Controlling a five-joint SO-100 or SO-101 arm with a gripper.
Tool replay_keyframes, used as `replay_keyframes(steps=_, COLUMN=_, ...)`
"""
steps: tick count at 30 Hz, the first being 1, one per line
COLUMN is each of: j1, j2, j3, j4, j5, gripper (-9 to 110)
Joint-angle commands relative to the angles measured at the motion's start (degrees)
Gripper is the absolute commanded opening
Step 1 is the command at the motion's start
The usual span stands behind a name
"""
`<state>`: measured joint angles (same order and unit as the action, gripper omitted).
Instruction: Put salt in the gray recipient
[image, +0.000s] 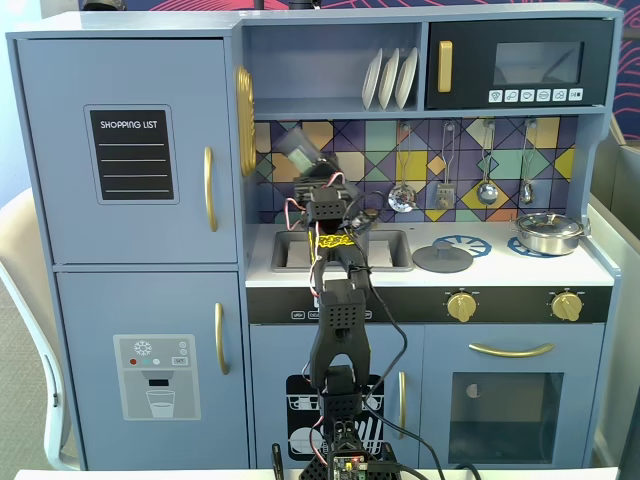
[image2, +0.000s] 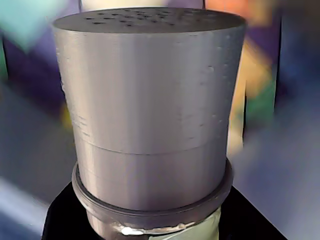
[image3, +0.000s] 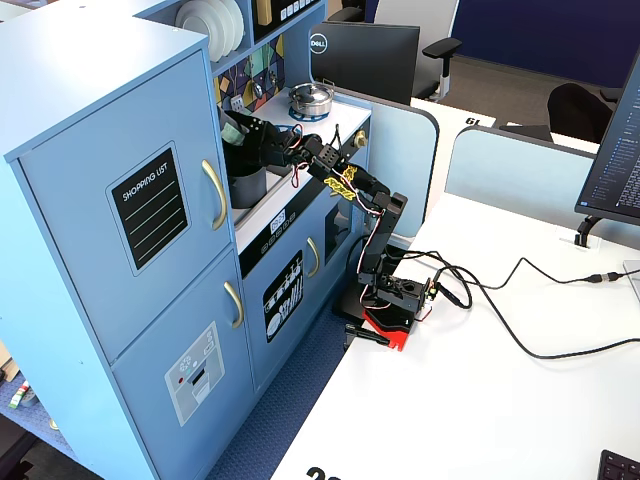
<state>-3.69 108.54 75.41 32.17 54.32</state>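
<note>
My gripper (image: 308, 172) is shut on the salt (image: 298, 153), a dark-gray shaker, and holds it tilted above the sink. In the wrist view the salt's wide cap (image2: 150, 100) with its small holes fills the frame. A strip of pale green label (image2: 200, 231) shows between the black jaws of the gripper (image2: 150, 225). In the fixed view from the side, the gripper (image3: 243, 132) holds the salt (image3: 232, 128) just above the gray recipient (image3: 247, 187), a dark-gray pot standing at the sink. In the front fixed view the pot is hidden behind my arm.
A flat gray lid (image: 443, 259) lies on the counter right of the sink (image: 385, 250). A shiny steel pan (image: 548, 232) stands on the far-right burner. Utensils (image: 487, 190) hang on the backsplash. A shelf with plates (image: 390, 78) is overhead.
</note>
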Motion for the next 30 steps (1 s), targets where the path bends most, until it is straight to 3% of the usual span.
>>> replay_keyframes(steps=1, j1=-1.32, j2=0.18, j3=-7.12, j4=-2.11, j5=-0.62, gripper=0)
replay_keyframes(steps=15, j1=7.03, j2=5.89, j3=5.19, j4=3.08, j5=0.18, gripper=0)
replay_keyframes(steps=30, j1=-1.58, j2=-0.44, j3=-8.09, j4=-0.26, j5=0.35, gripper=0)
